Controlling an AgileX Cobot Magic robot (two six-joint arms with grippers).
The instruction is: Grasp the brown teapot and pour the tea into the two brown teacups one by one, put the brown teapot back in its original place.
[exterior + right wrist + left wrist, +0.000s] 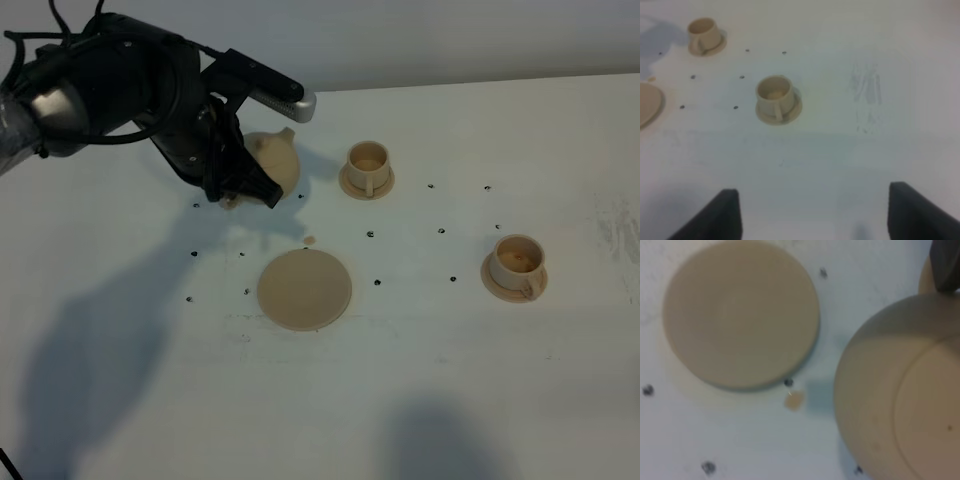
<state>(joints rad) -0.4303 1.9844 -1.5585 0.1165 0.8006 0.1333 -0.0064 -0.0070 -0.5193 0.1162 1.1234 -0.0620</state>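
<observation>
A: What lies closest?

B: The right gripper [815, 215], fingers spread wide with nothing between them, well above the bare table [450, 400]. Beyond it is the wide saucer disc [305, 290], empty. That is where the pot must return. The nearer teacup [517, 262] stands on its small saucer, well apart to the right.

A: And the pot itself?

B: The brown teapot [275, 160] is further back, off the disc, clamped in the left gripper [250, 188]. It is just beside the farther teacup [367, 165] and not touching it. A tan speck [310, 240] sits on the table between pot and disc.

A: How would it handle?

B: I would judge it stiff and light, with a smooth round belly that a pinch could slip off. It looks breakable if knocked against a cup.

A: So where should it be held?

B: At the loop handle, which gives the fingers something to close around. The grip seems to be on that side, but the fingers hide the contact. The cups are small and could be shoved easily, so I would tip slowly.
</observation>
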